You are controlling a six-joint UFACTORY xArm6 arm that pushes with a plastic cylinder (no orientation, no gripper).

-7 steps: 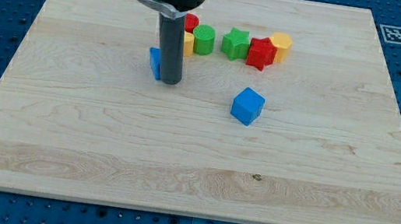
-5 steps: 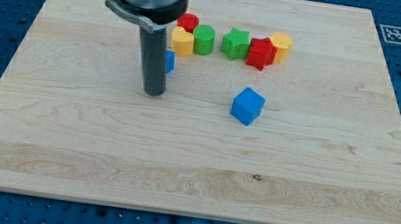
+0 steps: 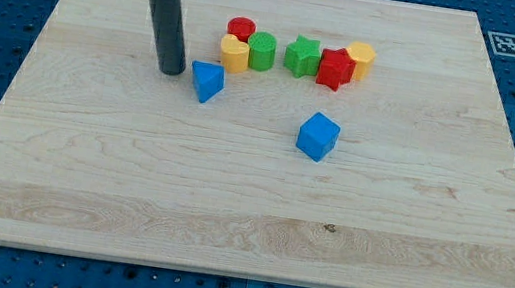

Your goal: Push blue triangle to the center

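Observation:
The blue triangle (image 3: 208,81) lies on the wooden board (image 3: 84,160), left of the board's middle and just below a yellow block. My tip (image 3: 171,70) stands a short way to the view's left of the triangle, apart from it with a small gap. The dark rod rises from the tip to the view's top. A blue cube (image 3: 318,136) sits to the view's right and lower than the triangle.
A row of blocks lies near the view's top: a red cylinder (image 3: 241,29), a yellow block (image 3: 235,53), a green cylinder (image 3: 261,51), a green star (image 3: 301,55), a red star (image 3: 335,68) and a yellow block (image 3: 359,57). A marker tag (image 3: 507,44) sits at the board's top right corner.
My tip has moved to the view's left and up, from in front of the blue triangle to its left side. The triangle now shows in full and has not visibly moved.

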